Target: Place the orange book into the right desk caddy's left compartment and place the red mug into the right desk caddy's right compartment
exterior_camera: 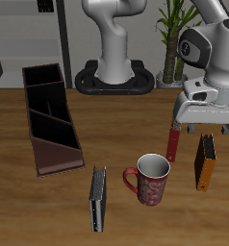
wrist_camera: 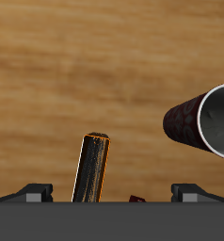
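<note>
Wood-grain brown counter [exterior_camera: 20,207] fills the scene, with a white Franka arm's two-finger gripper [exterior_camera: 205,132] hanging at the right of the exterior frame above two upright books. Directly below it stands the small thin orange book with a dark brown-black face [exterior_camera: 205,161], upright on the counter at the right of the frame; in the wrist view the same orange book [wrist_camera: 90,168] appears end-on between the two dark fingertips [wrist_camera: 34,192], which stand well apart on either side of it without touching. The gripper is spread wide and grasps nothing. A slim red book [exterior_camera: 172,140] stands just beside the orange one, toward the frame's centre, its upper end hidden behind the gripper body.

The dark red speckled mug with a light grey inside [exterior_camera: 150,179] sits upright at lower centre of the exterior frame, its handle turned toward the frame's left; the wrist view catches its thick rim and part of its side [wrist_camera: 204,119]. A dark grey book [exterior_camera: 97,199] stands on its edge near the mug, toward the lower left.

The long dark maroon-brown open-topped desk caddy [exterior_camera: 49,117] lies at upper left of the exterior frame, well apart from book and mug, its sloped end nearer the frame's bottom and its squarish right compartment [exterior_camera: 41,77] at the far end.
</note>
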Robot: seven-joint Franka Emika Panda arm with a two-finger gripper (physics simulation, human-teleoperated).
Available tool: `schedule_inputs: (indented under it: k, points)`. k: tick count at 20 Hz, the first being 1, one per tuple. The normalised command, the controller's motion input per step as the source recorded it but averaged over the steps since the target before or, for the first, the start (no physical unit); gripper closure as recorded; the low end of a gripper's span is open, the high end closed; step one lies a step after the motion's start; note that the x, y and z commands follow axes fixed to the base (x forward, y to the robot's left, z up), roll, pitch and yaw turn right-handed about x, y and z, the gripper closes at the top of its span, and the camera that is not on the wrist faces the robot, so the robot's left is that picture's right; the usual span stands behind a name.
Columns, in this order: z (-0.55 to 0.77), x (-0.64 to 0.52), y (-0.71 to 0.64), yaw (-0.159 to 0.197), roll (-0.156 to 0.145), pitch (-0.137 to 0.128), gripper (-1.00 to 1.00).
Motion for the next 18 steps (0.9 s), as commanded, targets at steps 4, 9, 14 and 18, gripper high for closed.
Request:
schedule_inputs:
  k: [4,9,14,18]
  points:
    - [-0.24,0.08,-0.01,-0.011,-0.015,0.014,-1.0]
    - [-0.16,0.0,0.07,-0.006,-0.011,0.004,-1.0]
    - [-0.18,0.0,0.08,0.009,0.013,0.007,-1.0]
    - [-0.28,0.03,0.07,0.021,0.018,0.033,-1.0]
